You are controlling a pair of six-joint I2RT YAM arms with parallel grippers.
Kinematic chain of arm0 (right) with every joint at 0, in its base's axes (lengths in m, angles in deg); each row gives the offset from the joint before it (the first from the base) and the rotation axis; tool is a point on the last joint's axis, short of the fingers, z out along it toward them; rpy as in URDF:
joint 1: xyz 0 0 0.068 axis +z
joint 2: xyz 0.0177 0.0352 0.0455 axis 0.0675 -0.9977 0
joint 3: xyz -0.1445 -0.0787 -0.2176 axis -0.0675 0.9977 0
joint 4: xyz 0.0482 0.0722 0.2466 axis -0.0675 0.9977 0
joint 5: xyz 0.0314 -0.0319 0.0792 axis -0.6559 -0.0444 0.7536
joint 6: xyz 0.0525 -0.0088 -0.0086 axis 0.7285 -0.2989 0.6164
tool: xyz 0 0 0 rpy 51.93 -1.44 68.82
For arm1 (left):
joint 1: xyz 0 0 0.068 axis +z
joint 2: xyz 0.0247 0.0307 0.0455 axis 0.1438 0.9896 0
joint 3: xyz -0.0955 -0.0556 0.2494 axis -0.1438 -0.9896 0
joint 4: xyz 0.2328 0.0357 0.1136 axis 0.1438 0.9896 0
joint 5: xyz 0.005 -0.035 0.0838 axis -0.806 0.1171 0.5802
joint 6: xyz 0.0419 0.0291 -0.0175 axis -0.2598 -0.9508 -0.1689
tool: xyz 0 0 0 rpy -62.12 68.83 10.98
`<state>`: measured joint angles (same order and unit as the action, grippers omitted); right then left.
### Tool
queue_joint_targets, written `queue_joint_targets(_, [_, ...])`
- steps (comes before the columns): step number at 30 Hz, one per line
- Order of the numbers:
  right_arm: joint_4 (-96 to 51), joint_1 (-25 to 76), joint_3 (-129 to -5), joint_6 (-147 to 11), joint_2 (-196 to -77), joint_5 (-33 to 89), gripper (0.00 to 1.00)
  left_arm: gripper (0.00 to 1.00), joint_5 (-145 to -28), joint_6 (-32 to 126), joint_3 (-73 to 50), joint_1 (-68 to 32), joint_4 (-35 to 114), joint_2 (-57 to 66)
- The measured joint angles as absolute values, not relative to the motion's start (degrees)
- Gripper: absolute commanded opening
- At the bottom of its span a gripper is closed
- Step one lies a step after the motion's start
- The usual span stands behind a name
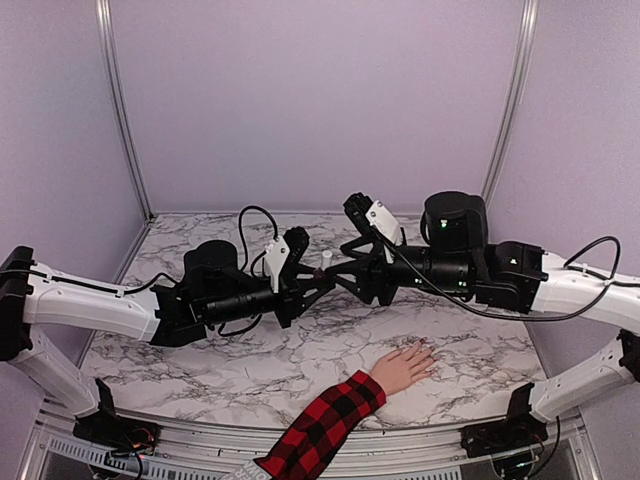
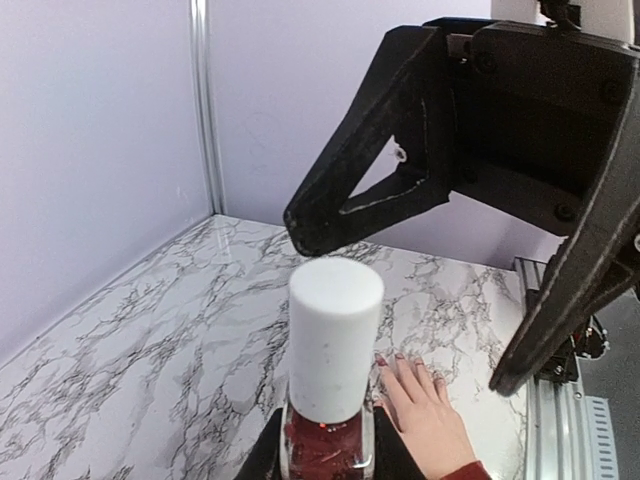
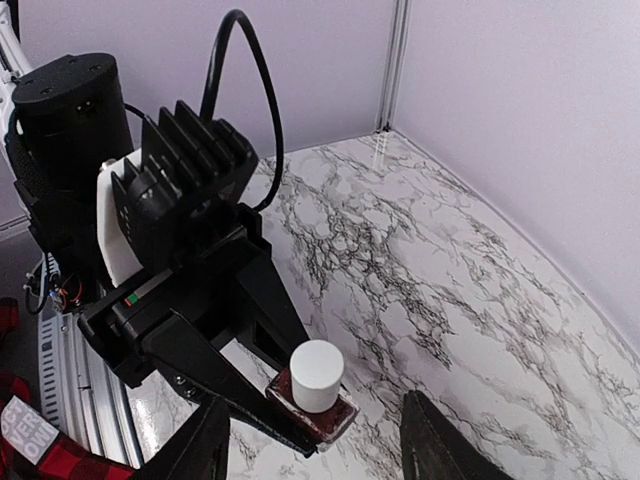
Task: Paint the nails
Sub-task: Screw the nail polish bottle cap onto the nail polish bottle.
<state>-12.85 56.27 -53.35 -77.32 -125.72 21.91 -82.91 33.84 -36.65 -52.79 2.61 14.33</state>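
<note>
Over marble surface point(image 3: 450, 250) | left end effector point(image 3: 310, 420) clamps small dark-red glass bottle point(image 3: 312, 412) | right end effector point(image 2: 402, 312) apart by white cap point(image 3: 317, 375), pinch its slick sides | tiny nails point(image 2: 381, 359): light strokes

White marble-veined desk point(image 1: 200, 372), pale hand point(image 1: 403, 366) lying palm-down near its front edge, red-and-black plaid sleeve point(image 1: 325, 425)

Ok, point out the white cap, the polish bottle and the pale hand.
white cap point(image 2: 335, 340), left wrist view, middle of its side.
polish bottle point(image 3: 322, 422), right wrist view, dark-red glass below the cap.
pale hand point(image 1: 405, 366), top view, back of the hand.
</note>
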Motion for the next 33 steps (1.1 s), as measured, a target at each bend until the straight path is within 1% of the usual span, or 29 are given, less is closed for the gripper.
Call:
queue_joint_targets(4, [-12.9,56.27,-51.69,-78.87,-123.09,25.76,0.57,0.0,-90.19,33.32,-36.65,-52.77,2.39,14.26])
queue_joint_targets(9, [-12.26,56.27,-50.97,-82.24,-120.54,34.19,0.48,0.0,-102.74,32.55,-36.65,-52.72,2.65,14.26])
queue_joint_targets(11, [-12.22,56.29,-50.53,-83.55,-119.38,38.94,0.47,0.0,-106.8,32.51,-36.63,-52.72,2.8,14.26])
queue_joint_targets(15, [-11.87,56.29,-50.12,-85.49,-118.18,46.13,0.45,0.0,-113.23,32.79,-36.17,-52.74,2.91,14.35])
queue_joint_targets(19, [-10.71,56.29,-50.25,-87.13,-118.66,51.29,0.4,0.0,-118.08,33.58,-34.79,-52.74,2.87,15.07])
queue_joint_targets(24, [-8.72,56.29,-50.84,-88.6,-120.71,54.72,0.29,0.0,-121.58,34.15,-33.85,-52.74,2.98,15.88])
queue_joint_targets(33, [-7.21,56.27,-51.6,-90.15,-121.85,56.29,0.03,0.0,-124.29,34.41,-33.79,-52.96,3.17,16.12])
